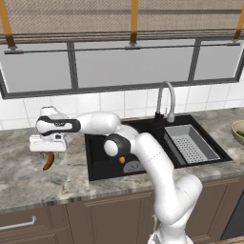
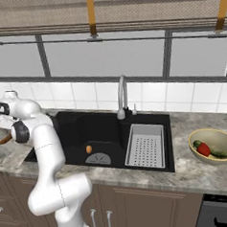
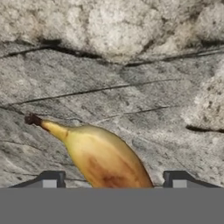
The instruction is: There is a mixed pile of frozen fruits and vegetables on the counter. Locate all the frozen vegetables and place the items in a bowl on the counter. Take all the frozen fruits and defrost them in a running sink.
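While the white arm reaches left of the sink, its gripper hangs over a brown-orange banana lying on the marbled tabletop. Its jaws stand spread either side of the fruit, not visibly touching it. A small orange sits in the black basin; the bowl rests far right.

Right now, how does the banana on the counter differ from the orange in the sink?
The banana is long, curved and brown-orange; the orange is small and round. The banana lies on the marbled counter between the gripper's fingertips; the orange sits in the black sink near the drain. Both are fruits.
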{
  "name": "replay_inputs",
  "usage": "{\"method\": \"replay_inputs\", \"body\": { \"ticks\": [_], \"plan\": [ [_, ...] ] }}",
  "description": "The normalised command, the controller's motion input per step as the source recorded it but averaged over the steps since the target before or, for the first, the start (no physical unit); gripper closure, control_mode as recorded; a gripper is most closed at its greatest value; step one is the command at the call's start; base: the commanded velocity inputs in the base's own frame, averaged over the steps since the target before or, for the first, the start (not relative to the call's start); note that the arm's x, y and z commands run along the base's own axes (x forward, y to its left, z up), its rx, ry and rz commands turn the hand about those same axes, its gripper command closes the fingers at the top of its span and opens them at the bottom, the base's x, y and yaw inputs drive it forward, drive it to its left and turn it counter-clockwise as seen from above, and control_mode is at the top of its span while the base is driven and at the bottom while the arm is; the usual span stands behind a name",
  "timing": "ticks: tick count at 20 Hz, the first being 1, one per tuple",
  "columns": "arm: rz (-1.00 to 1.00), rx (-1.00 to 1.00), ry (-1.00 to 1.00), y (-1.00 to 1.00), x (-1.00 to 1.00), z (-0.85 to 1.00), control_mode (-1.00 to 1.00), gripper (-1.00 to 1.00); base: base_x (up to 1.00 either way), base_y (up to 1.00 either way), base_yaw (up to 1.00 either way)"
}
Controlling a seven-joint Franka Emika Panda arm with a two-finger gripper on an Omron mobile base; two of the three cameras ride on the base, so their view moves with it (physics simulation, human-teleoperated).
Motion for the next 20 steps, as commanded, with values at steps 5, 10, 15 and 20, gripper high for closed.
{"method": "replay_inputs", "body": {
  "ticks": [5, 10, 15, 20],
  "plan": [
    [0.00, 0.00, 0.04, 0.06, -0.28, -0.30, -1.00, 1.00, 0.00, 0.00, 0.00],
    [0.00, -0.02, -0.03, -0.14, -0.31, -0.08, -1.00, 1.00, 0.00, 0.00, 0.00],
    [0.00, -0.09, 0.04, -0.69, -0.11, 0.71, -1.00, 1.00, 0.00, 0.00, 0.00],
    [-0.01, -0.14, 0.10, -0.75, -0.21, 0.67, -1.00, 1.00, 0.00, 0.00, 0.00]
  ]
}}
